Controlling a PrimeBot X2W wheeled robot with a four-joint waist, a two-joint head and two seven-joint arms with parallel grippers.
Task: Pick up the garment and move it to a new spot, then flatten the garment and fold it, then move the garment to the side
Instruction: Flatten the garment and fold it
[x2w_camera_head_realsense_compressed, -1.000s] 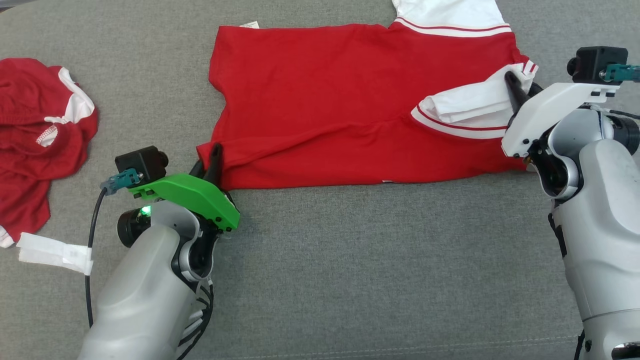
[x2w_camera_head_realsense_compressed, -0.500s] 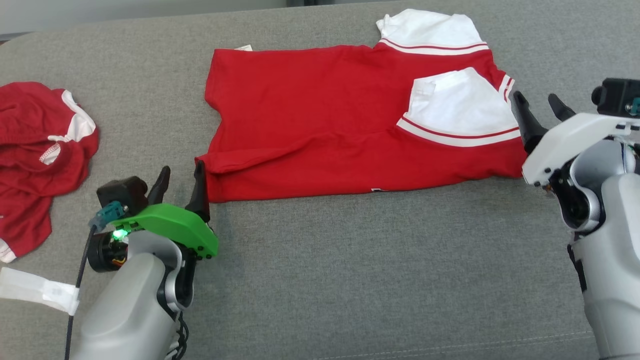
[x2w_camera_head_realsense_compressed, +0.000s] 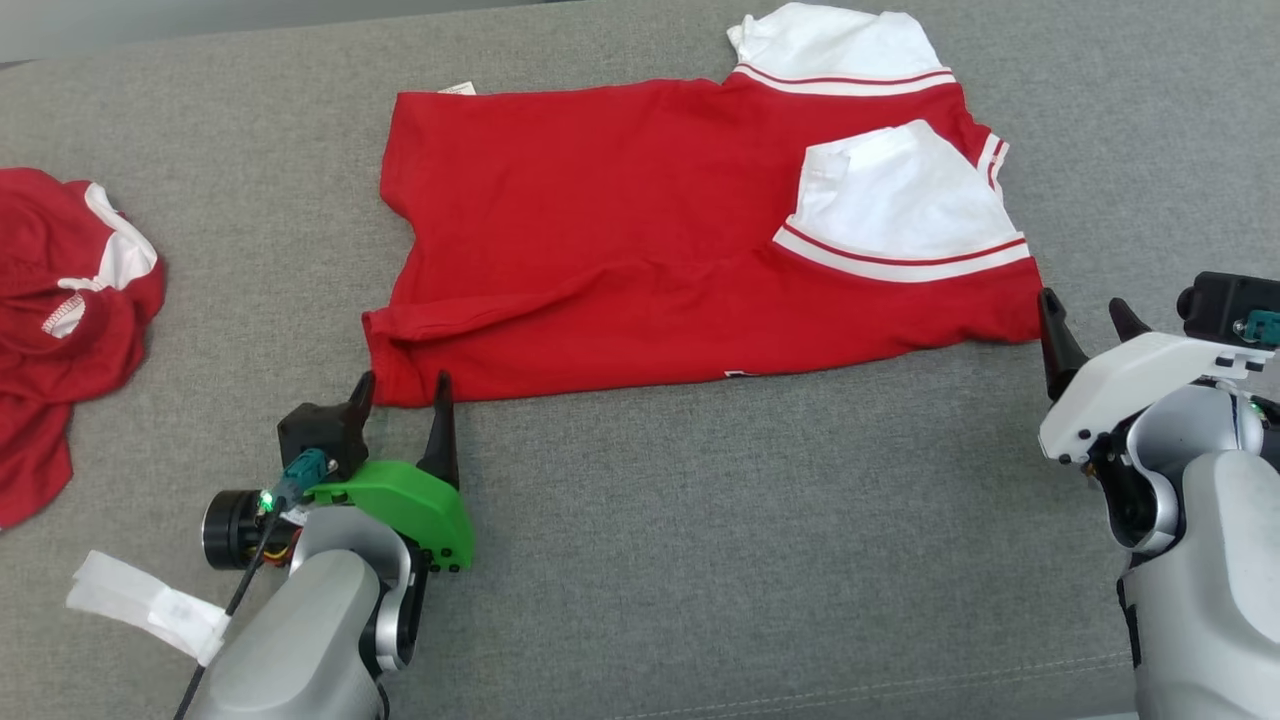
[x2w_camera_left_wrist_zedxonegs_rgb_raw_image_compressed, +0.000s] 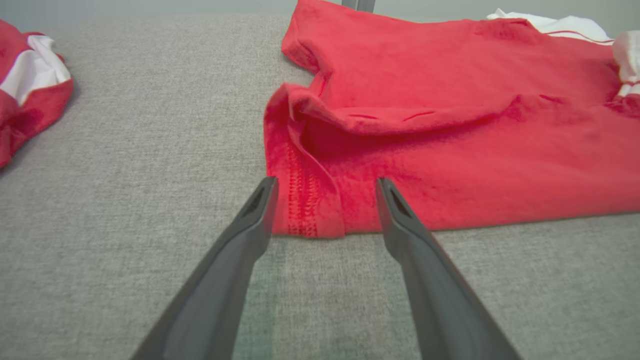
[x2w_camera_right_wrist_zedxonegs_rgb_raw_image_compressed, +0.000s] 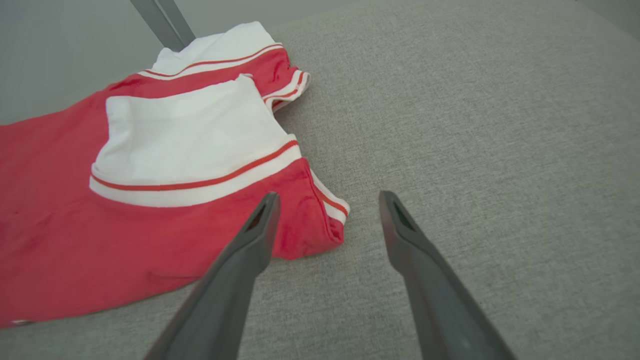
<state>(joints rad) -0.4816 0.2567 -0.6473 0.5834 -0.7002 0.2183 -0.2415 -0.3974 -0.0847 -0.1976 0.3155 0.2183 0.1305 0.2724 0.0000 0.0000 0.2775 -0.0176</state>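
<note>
The garment (x2w_camera_head_realsense_compressed: 620, 230) is a red T-shirt with white, red-striped sleeves, folded lengthwise and lying flat on the grey cushion. Its near left corner (x2w_camera_left_wrist_zedxonegs_rgb_raw_image_compressed: 310, 210) sits just past my left gripper (x2w_camera_head_realsense_compressed: 400, 392), which stands open with nothing between its fingers. My right gripper (x2w_camera_head_realsense_compressed: 1085, 318) is open too, just off the garment's near right corner (x2w_camera_right_wrist_zedxonegs_rgb_raw_image_compressed: 320, 235), also holding nothing. One white sleeve (x2w_camera_head_realsense_compressed: 900, 205) lies folded over the red body.
A second red and white garment (x2w_camera_head_realsense_compressed: 60, 320) lies crumpled at the far left, also seen in the left wrist view (x2w_camera_left_wrist_zedxonegs_rgb_raw_image_compressed: 25, 100). A white tag (x2w_camera_head_realsense_compressed: 150, 605) hangs by my left arm's cable. Bare grey cushion (x2w_camera_head_realsense_compressed: 760, 540) stretches in front of the shirt.
Both grippers have opened and let go of the garment's near left corner and the white sleeve folded over the body, then drawn back toward me. The sleeve on the right now lies flat. The camera has shifted too.
</note>
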